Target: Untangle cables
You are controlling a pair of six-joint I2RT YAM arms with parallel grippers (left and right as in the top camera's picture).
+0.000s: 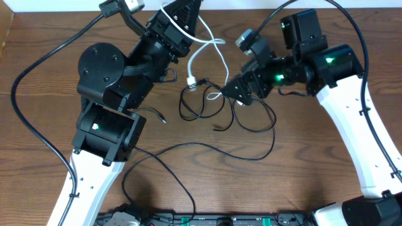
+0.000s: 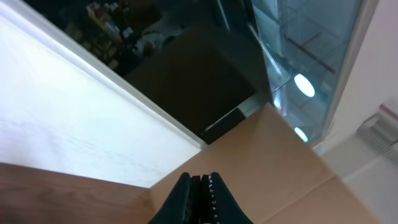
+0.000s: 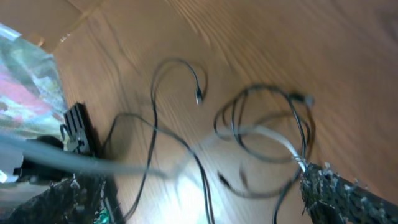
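Note:
A white cable (image 1: pixel 217 45) runs from the top edge across my left gripper's body, loops right and drops to a plug beside the tangle. Thin black cables (image 1: pixel 202 105) lie knotted at mid-table, and one long black strand (image 1: pixel 188 145) trails toward the front edge. My left gripper (image 1: pixel 183 9) is raised at the top edge; in the left wrist view it (image 2: pixel 202 182) is shut with nothing showing between its tips. My right gripper (image 1: pixel 235 91) stands open high over the tangle's right side. In the right wrist view the right gripper (image 3: pixel 205 199) has the black loops (image 3: pixel 261 115) and the white cable (image 3: pixel 277 138) ahead of it.
Thick black arm cables (image 1: pixel 25 81) sweep along the left side. A dark equipment rail (image 1: pixel 207 221) lines the front edge. The left wrist view faces a cardboard box (image 2: pixel 280 162) and a white wall. A plastic bag (image 3: pixel 22 74) shows at the left of the right wrist view.

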